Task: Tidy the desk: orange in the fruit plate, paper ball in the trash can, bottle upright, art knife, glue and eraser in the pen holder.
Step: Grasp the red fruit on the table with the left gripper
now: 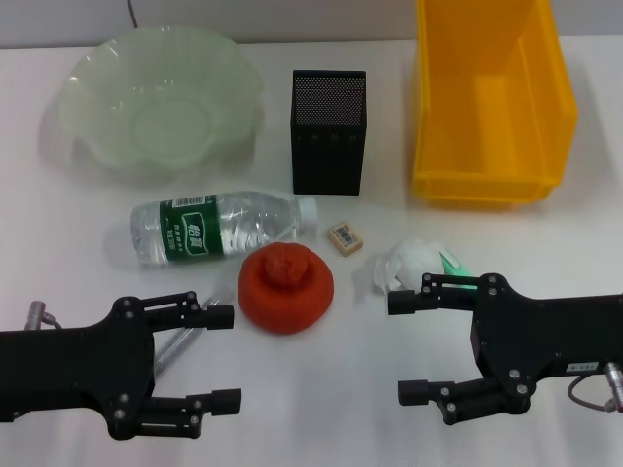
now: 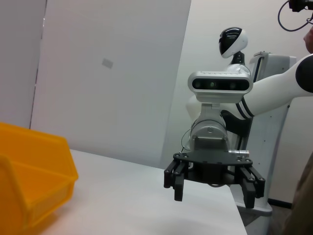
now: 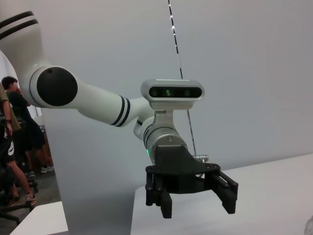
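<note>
Orange (image 1: 286, 288) sitting just past left gripper (image 1: 222, 359), both claws hanging open | right gripper (image 1: 413, 347) nearer paper ball (image 1: 411, 263) | bottle (image 1: 216, 228) lying sideways

Head camera looks steeply down on white desk (image 1: 88, 233), the yellow plastic bin (image 1: 492, 97) at its far right. Wrist cameras sit low, level, facing each other across it; left wrist shares the bin.

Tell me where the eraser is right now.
In the head view the eraser lies flat on the table near the centre, just in front of the black mesh pen holder, between the bottle's cap and the paper ball.
</note>
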Robot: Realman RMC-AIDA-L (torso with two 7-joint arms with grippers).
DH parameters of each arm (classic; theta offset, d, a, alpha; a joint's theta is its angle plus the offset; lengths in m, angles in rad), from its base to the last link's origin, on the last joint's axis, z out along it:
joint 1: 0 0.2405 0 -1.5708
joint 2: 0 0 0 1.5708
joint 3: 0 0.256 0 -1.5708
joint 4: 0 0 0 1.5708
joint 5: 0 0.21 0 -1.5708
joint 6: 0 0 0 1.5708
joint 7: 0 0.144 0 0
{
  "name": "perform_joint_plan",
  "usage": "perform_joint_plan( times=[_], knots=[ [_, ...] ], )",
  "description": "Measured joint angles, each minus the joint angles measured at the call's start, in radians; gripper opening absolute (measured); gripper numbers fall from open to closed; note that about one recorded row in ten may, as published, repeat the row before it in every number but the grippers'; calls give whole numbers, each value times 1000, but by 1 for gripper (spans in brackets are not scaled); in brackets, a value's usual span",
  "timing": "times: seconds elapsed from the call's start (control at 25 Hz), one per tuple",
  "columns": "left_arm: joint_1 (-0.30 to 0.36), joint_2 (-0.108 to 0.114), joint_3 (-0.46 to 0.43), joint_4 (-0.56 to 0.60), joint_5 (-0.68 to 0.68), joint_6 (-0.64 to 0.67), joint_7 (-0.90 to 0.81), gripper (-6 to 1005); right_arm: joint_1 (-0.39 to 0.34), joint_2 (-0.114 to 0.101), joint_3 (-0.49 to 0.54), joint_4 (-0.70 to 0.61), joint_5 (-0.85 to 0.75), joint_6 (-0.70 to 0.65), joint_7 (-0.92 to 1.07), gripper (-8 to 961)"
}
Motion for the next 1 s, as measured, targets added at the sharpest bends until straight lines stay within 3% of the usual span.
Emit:
perform_joint_plan(
  times=[0.56,1.0],
  knots=[
    [-12,-7,-1,-8,-11,-18,5,774,-10,-1,3,6,1,1,-7,824],
    [-161,-19,9,-148,-26,-266,15,753,-100,-5,44,8,3,-9,-57,823]
  ],
)
